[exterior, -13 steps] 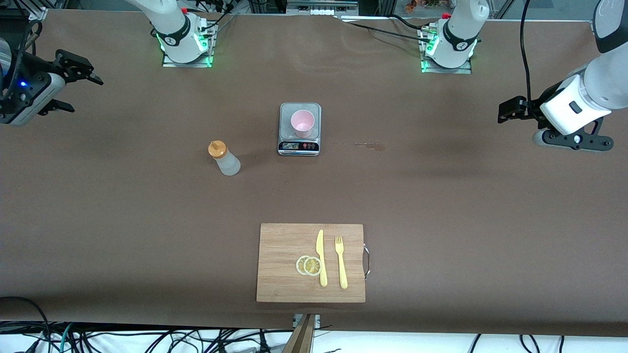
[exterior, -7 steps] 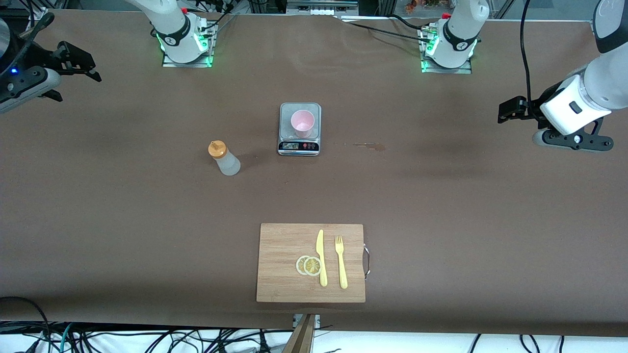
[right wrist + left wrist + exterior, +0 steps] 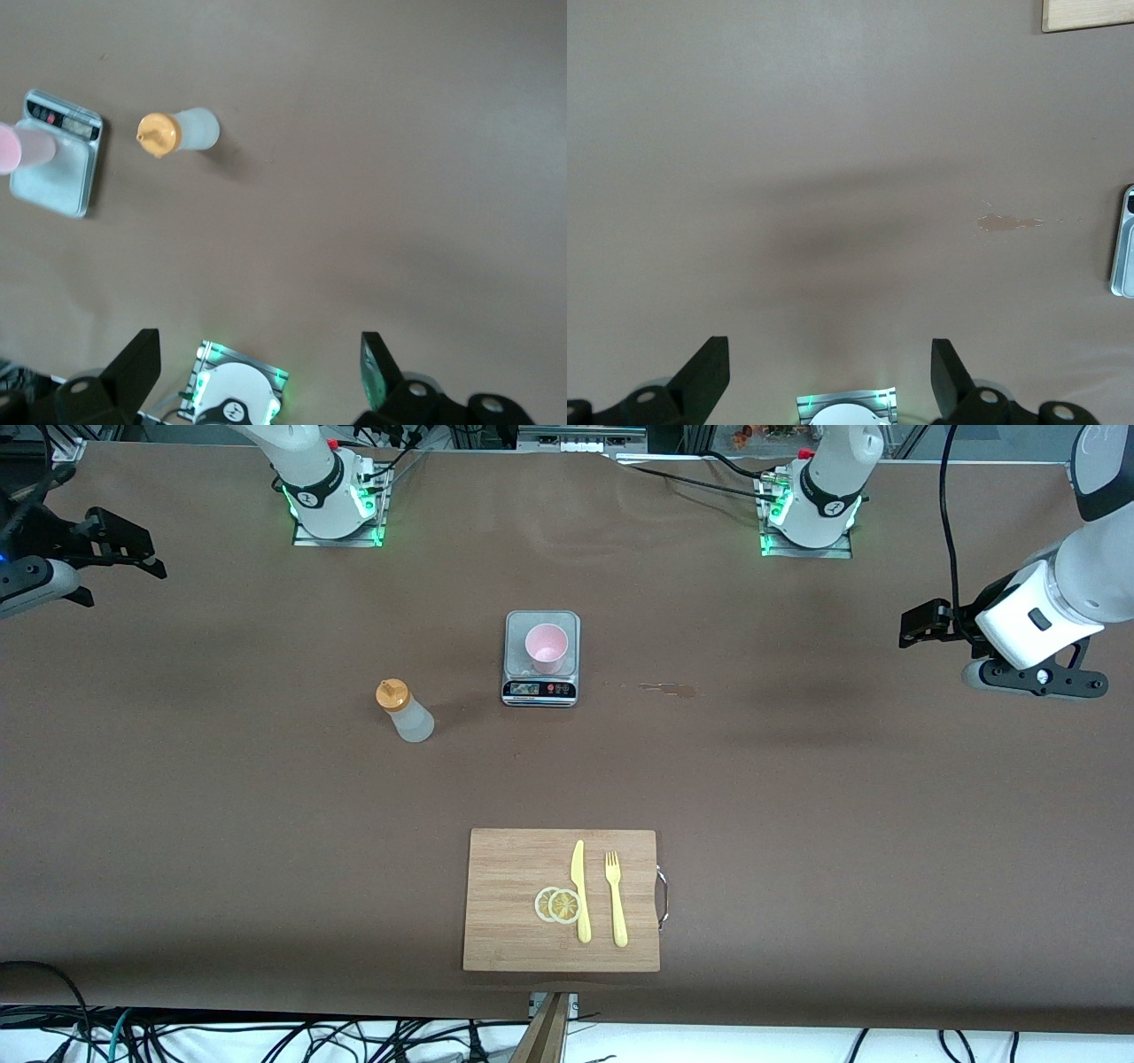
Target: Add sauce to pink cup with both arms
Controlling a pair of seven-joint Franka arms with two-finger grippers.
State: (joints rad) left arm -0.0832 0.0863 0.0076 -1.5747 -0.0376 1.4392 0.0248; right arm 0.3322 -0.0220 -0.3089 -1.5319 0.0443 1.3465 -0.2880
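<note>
Pink cup (image 3: 546, 647), one, and one sauce bottle (image 3: 405, 711); left claw (image 3: 830, 376) and right claw (image 3: 260, 372) both gape empty.

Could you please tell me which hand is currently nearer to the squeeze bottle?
The right hand, open over the right arm's end of the table, is nearer to the squeeze bottle. The left hand, open, waits over the left arm's end, past the scale.
</note>
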